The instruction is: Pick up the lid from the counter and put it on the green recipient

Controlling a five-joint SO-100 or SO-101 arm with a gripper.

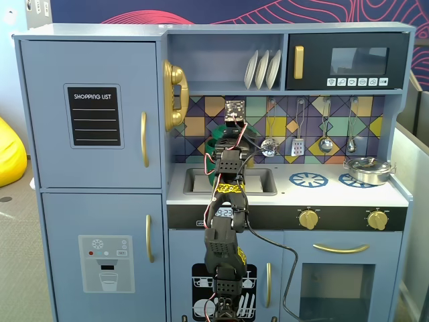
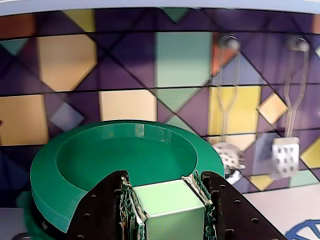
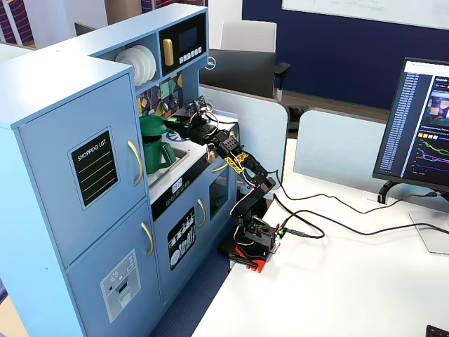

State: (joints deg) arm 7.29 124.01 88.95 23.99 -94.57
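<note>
The green lid is a round disc with a pale green square handle. My gripper is shut on that handle, one jaw on each side. In a fixed view the lid sits level right over the dark-green ribbed pot, which stands at the sink; I cannot tell whether the two touch. The gripper reaches in from the right. In the front fixed view my arm hides most of the pot and lid.
The sink recess lies under my arm. Blue burner prints and a shiny steel pan are on the right. Utensils hang on the tiled back wall. A shelf with plates is overhead.
</note>
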